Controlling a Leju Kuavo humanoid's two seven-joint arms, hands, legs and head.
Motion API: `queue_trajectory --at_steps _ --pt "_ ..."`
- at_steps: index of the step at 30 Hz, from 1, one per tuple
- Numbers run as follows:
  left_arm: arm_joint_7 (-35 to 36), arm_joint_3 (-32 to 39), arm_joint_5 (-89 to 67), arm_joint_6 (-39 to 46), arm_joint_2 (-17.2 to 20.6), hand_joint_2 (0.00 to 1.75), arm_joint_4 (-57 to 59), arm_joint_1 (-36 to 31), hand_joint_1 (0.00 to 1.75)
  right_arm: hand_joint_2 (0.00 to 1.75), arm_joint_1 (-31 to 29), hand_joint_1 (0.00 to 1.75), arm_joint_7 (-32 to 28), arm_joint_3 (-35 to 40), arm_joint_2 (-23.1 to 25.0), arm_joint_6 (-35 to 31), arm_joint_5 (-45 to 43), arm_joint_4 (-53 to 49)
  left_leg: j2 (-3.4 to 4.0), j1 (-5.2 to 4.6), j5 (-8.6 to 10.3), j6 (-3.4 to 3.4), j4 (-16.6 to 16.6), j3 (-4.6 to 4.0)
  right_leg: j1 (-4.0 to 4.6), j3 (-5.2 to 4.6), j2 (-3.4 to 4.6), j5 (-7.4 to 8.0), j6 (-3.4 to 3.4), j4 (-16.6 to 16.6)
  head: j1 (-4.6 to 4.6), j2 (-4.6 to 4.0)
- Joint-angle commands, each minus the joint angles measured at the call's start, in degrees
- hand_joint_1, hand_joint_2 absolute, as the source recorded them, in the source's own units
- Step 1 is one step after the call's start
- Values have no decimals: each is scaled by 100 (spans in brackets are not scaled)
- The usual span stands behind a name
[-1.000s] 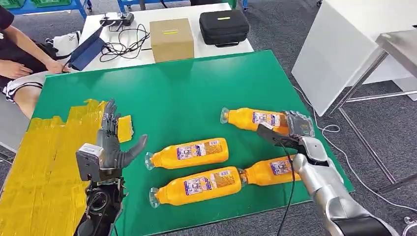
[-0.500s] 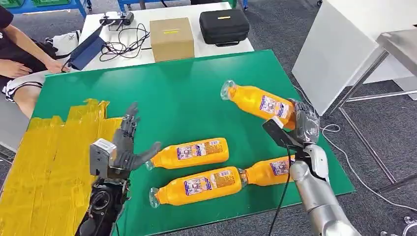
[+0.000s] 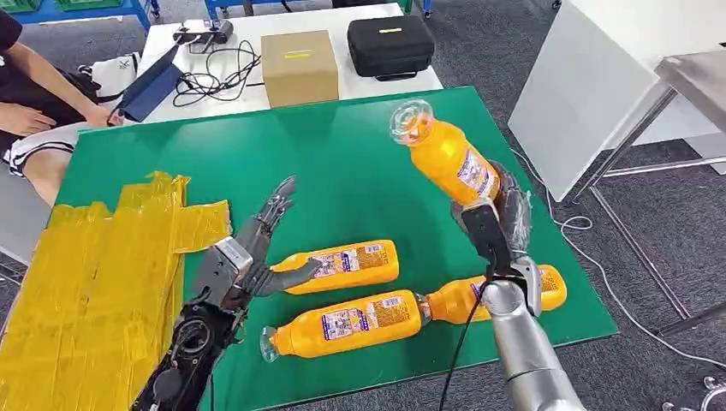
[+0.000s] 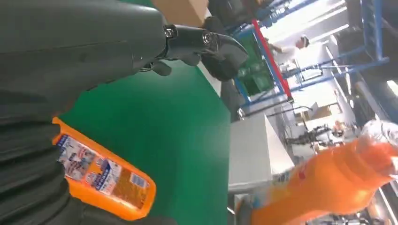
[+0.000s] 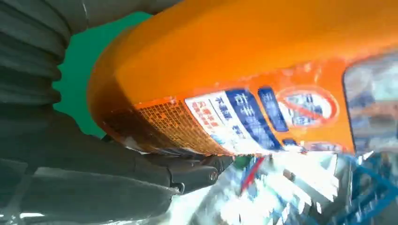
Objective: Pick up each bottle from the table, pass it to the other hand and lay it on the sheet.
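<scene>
Held bottle (image 3: pixel 445 154): orange, clear cap, blue-white label, off the table, tilted with cap up and away. Three more orange bottles lie flat on the green table: upper one (image 3: pixel 342 265), lower-left one (image 3: pixel 347 324), lower-right one (image 3: pixel 496 296); the lower two meet end to end. Yellow sheet (image 3: pixel 86 274) covers the table's left side, no bottle on it.

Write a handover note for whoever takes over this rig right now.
Right hand grips one orange bottle by its base, lifted off the green table, cap end up and tilted away.
Left hand is open, holding nothing, above the table beside the yellow sheet.
Three bottles lie on the table.
Done: pick-up of the first bottle; none lies on the sheet.
Left: pass it to the left hand, lay it on the sheet, then the other three.
</scene>
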Motion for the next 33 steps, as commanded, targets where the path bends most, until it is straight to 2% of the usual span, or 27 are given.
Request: queue_trajectory --at_steps 1,9,13,15,19,22,24,29,33 --pt "76 -429 -16 -155 146 175 424 -492 0 175 -279 175 -164 623 204 548 -511 496 12 5 -8 -11 0 18 6 18 4 -5 -7 -3 0 0" --pt "67 -459 33 -163 138 175 492 -559 0 175 -431 175 -203 758 248 616 -649 680 12 5 -8 -9 0 15 6 15 4 -4 -5 -2 0 0" --pt "144 -411 288 -148 135 175 456 -633 0 175 -824 175 -212 1203 390 714 -686 1075 38 8 -21 -15 8 29 10 24 27 -9 -9 3 2 0" --pt "180 -340 519 -156 96 175 484 -665 0 175 -958 175 -298 1453 496 729 -725 1293 27 4 -8 -9 1 10 5 6 21 0 -6 1 0 0" --pt "206 -215 787 -78 49 175 547 -705 0 175 -1040 175 -466 1938 700 840 -800 1444 26 6 -8 -12 1 15 8 10 15 -3 -8 1 2 0" --pt "207 -211 789 -77 54 175 549 -707 0 175 -1034 175 -466 1952 730 827 -804 1439 33 7 -13 -15 2 23 11 16 21 -7 -9 3 0 0" --pt "216 -143 890 -38 28 175 624 -736 0 175 -1070 175 -586 2326 757 990 -600 1430 26 9 -13 -17 2 28 13 23 12 -10 -8 1 0 0" --pt "216 -143 890 -38 28 175 624 -736 0 175 -1070 175 -586 2326 757 990 -600 1430 20 9 -4 -12 -1 10 8 8 13 -3 -5 0 2 0" --pt "216 -143 890 -38 28 175 624 -736 0 175 -1070 175 -586 2326 757 990 -600 1430 14 15 -18 -22 9 31 15 33 0 -18 -11 6 2 0"
